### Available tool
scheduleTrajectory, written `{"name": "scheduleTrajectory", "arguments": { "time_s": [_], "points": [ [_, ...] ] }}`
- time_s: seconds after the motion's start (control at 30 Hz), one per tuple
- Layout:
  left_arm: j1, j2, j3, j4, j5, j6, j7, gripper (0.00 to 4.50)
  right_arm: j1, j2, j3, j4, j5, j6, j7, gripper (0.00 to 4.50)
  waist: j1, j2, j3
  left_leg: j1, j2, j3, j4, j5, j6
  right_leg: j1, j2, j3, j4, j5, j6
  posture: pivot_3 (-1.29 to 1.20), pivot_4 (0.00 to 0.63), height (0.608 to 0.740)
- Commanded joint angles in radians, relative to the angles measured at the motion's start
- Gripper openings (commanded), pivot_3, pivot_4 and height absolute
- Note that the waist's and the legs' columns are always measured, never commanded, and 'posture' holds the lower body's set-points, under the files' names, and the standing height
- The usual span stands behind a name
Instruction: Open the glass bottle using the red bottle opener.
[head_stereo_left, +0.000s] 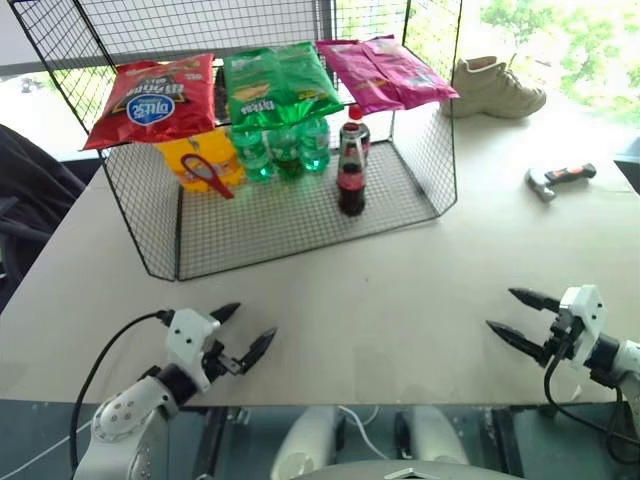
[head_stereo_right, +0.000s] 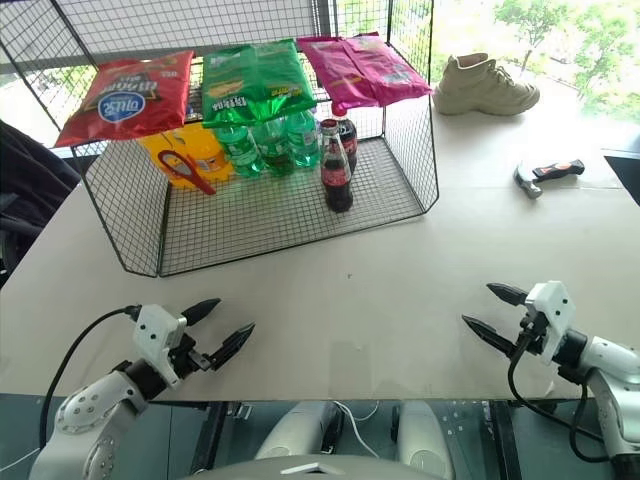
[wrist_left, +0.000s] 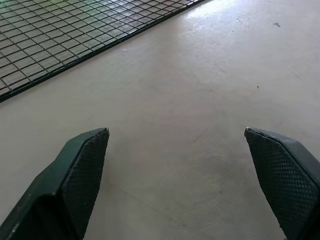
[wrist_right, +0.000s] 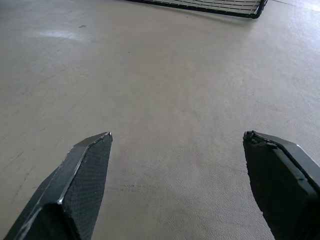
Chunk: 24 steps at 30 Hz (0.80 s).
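We read no clear label on the glass bottle (head_stereo_left: 351, 180); red bottle opener (head_stereo_left: 206, 173) at its nine o'clock. Left gripper (head_stereo_left: 245, 334) and right gripper (head_stereo_left: 515, 314) both spread, empty.

1. The two head views look forward and down from above over the surface (head_stereo_left: 330, 310), sharing the wire rack (head_stereo_left: 300, 215) at the far side.
2. Each wrist view sits low and close, facing along its jaws toward the rack's edge.
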Motion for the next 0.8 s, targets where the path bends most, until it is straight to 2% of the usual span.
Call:
{"name": "scheduleTrajectory", "arguments": {
  "time_s": [0.03,0.2,0.4,0.63,0.8],
  "points": [
    [-0.026,-0.001,0.031,-0.018,-0.016,-0.007,0.027,4.5,-0.006,0.009,0.001,-0.038,0.006,-0.016,0.004,4.2,0.0,0.0,0.0,0.0,0.0,0.0,0.0,0.0,0.0,0.0,0.0,0.0,0.0,0.0,0.0,0.0,0.15,0.74],
    [-0.121,-0.04,0.031,-0.002,0.017,0.0,0.137,4.5,-0.011,0.046,0.039,-0.155,0.03,0.034,-0.036,4.2,0.001,0.0,0.0,0.0,0.0,0.0,0.0,0.0,0.0,0.0,0.0,0.0,0.0,0.001,0.002,0.0,0.15,0.74],
    [-0.328,-0.133,0.061,0.031,0.033,0.042,0.358,4.5,-0.07,0.125,0.135,-0.367,0.053,0.129,-0.146,4.2,0.001,0.0,0.0,0.0,0.0,-0.001,0.0,0.0,0.0,0.0,0.001,0.0,0.0,0.002,0.004,0.0,0.15,0.74],
    [-0.504,-0.152,0.082,0.076,0.083,0.073,0.513,4.5,-0.165,0.231,0.225,-0.534,0.061,0.213,-0.307,4.2,0.0,-0.001,0.0,0.0,-0.001,-0.001,0.0,0.002,-0.003,-0.001,0.002,0.0,0.001,0.003,0.004,0.0,0.15,0.74],
    [-0.607,-0.139,0.099,0.107,0.106,0.098,0.583,4.5,-0.206,0.257,0.302,-0.611,0.007,0.212,-0.358,4.2,0.0,-0.002,0.0,-0.003,-0.002,-0.001,0.0,0.003,-0.005,-0.006,0.004,0.0,0.002,0.003,0.004,0.0,0.15,0.74]
  ]
}}
